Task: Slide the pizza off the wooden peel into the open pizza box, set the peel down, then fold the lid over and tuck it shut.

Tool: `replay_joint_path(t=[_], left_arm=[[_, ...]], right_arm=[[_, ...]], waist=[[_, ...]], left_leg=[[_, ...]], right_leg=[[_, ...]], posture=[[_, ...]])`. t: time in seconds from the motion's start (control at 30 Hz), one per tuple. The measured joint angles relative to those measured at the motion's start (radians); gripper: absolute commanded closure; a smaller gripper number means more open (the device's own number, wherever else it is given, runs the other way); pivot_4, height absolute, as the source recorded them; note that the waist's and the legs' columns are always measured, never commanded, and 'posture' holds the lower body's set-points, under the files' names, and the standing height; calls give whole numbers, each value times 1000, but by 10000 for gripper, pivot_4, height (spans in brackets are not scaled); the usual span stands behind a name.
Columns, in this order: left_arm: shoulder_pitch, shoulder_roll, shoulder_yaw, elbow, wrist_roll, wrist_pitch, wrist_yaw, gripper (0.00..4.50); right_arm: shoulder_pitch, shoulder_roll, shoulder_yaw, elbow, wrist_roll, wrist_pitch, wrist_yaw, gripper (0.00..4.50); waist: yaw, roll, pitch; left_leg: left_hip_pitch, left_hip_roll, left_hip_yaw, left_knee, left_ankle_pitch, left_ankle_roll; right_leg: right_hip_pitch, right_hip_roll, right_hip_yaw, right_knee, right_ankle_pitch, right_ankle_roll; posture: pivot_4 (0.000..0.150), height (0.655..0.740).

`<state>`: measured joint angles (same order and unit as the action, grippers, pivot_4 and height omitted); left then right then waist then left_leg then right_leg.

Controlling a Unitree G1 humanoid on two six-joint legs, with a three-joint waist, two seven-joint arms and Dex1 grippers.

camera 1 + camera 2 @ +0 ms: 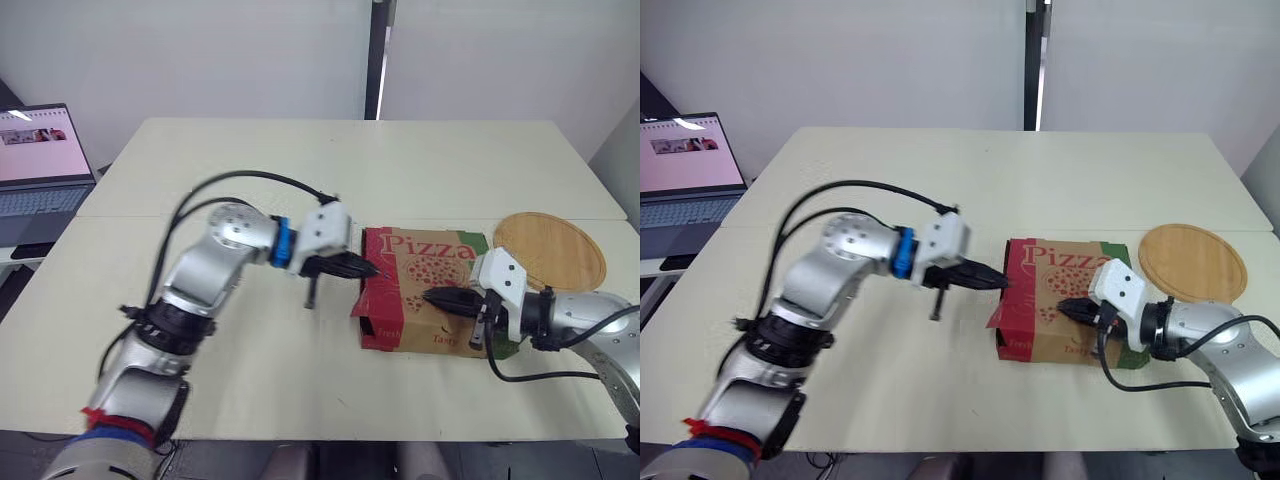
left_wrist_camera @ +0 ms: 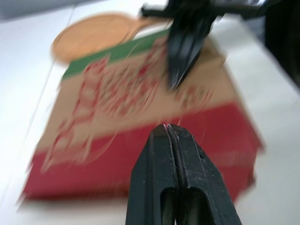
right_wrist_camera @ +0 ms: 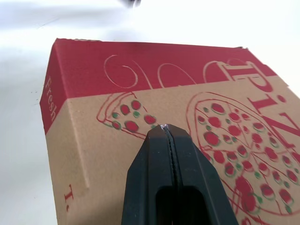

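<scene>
Table (image 1: 300, 180): pizza box (image 1: 425, 262), lid down; wooden peel (image 1: 552, 248) just beside its right corner; laptop (image 1: 40, 165) well off its left; left pincer (image 1: 374, 269) at its left edge, right pincer (image 1: 429, 296) over its lid, both closed tight, empty.

Pizza box (image 1: 425, 285): brown cardboard, red band along the left side, green strip along the right edge, red "Pizza" lettering and pizza drawing on top. Lid folded down, box flat on table (image 1: 300, 170), right half, towards the near edge. Red flap at the left front corner juts out slightly. Wooden peel (image 1: 550, 250): round, light wood, bare, flat on table's right side, just beside the box's far right corner.
</scene>
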<state>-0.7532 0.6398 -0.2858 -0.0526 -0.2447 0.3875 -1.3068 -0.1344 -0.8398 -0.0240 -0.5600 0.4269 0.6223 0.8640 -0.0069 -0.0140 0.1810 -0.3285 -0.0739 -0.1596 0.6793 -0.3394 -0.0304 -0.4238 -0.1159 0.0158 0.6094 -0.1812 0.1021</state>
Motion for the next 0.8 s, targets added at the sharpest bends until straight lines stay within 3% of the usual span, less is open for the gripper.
replay_joint_path(t=[0.1,0.17,0.5,0.7,0.8], left_arm=[[54,78,-4,52,59,-85,-23,45000],[89,77,-15,55,67,-92,-33,45000],[107,-22,-41,19,59,-66,8,45000],[-13,-129,-31,-14,-21,25,12,45000],[-41,-170,-94,7,21,-31,9,45000]], right_arm=[[-1,0,9,15,-13,-22,3,44852],[-2,0,9,24,-17,-31,5,44852],[-14,-9,9,44,-20,-48,25,44852],[-13,-13,8,44,-20,-50,28,44852],[-12,-15,8,44,-21,-53,30,44852]], waist=[[3,0,0],[6,0,0],[7,-2,1],[8,-2,1],[7,-2,1]], left_leg=[[0,0,0,0,0,0],[-1,0,0,0,0,0],[-1,0,-1,0,0,1],[-1,0,0,0,0,0],[-1,0,0,0,1,-1]], right_leg=[[0,0,0,0,0,0],[0,0,0,-1,0,0],[0,0,-1,-1,0,0],[1,-1,-1,-1,0,0],[1,-1,-1,-1,0,0]], posture=[[1500,7400],[1500,7400],[1500,7400],[1500,7400],[1500,7400]])
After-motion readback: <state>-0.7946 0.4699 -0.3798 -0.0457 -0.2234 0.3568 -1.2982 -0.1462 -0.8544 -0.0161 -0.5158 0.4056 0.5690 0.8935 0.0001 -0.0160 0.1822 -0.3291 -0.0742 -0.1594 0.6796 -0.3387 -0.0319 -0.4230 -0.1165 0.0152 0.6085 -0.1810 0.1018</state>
